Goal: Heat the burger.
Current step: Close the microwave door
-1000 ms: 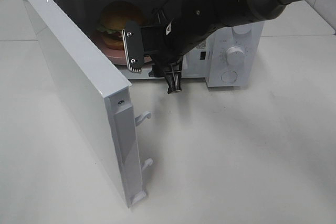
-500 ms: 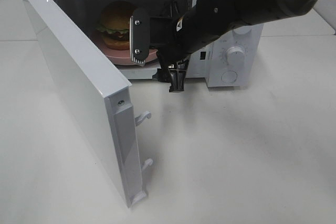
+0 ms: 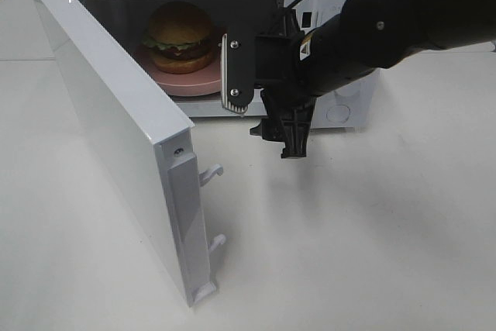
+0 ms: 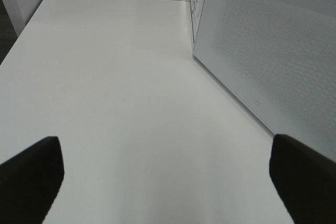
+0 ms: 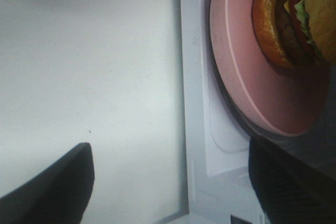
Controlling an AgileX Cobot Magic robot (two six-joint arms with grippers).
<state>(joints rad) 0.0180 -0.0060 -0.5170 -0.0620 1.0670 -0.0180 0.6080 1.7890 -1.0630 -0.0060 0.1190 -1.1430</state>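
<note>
There is one microwave (image 3: 203, 106), one burger (image 3: 180, 32) and one pink plate (image 3: 188, 83). Of the two arms, only the right one shows in the high view. The microwave stands at the far side of the white surface (image 3: 372, 230). Its single door (image 3: 108, 122) is swung wide open toward the near left, and two white latch hooks (image 3: 211, 174) stick out of the door's free edge, one above the other.

The burger sits inside the oven on the plate, left of the cavity's middle. It is tall, with a glossy golden-brown domed bun on top, frilly green lettuce, a dark patty, a bit of yellow and red, and a browner bun underneath. The right wrist view shows it (image 5: 296, 19) close up on the plate (image 5: 252, 93), set back from the plate's rim.

The right gripper (image 3: 263, 106) hangs just outside the oven mouth at its right side, above the surface. It hides most of the control panel. Its jaws stand wide open and hold nothing, with one silver-faced finger (image 3: 235, 71) toward the cavity and one black finger toward the near side.

The left gripper (image 4: 165, 182) appears only in its own wrist view. Its jaws are spread wide and empty over bare surface, beside the door's dotted outer face (image 4: 273, 61).
</note>
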